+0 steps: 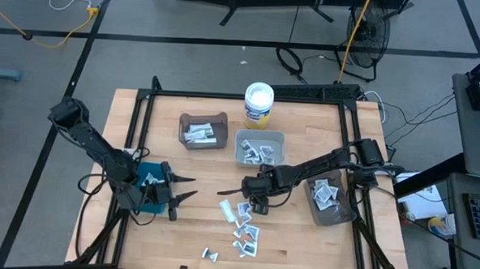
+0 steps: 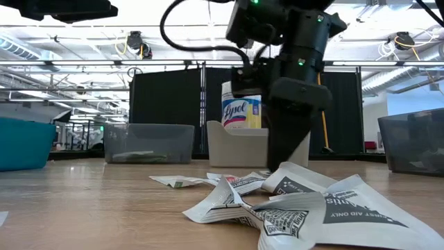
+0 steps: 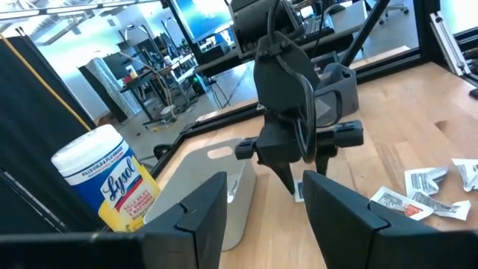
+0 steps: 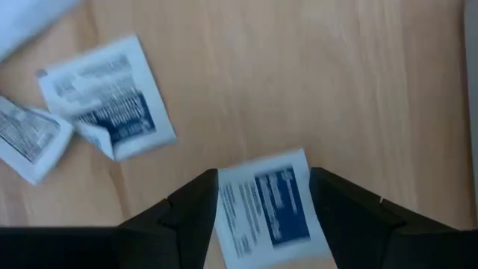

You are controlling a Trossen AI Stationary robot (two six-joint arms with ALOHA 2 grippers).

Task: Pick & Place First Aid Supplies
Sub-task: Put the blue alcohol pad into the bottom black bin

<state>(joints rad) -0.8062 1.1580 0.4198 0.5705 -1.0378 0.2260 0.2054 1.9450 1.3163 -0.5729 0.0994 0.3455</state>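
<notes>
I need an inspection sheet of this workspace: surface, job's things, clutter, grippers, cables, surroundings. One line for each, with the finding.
Surface: wooden table, black frame around it.
Job's things: packets loose on the front of the table; more in three grey bins; one blue-print packet lies between the right fingers.
Clutter: white Lysol tub at the back edge.
Grippers: right gripper open, low over the loose packets; left gripper open, waiting at the left side, holding nothing.
Cables: yellow cable and black cables on the floor behind the table.
Surroundings: fan on the floor; black curtain behind.
</notes>
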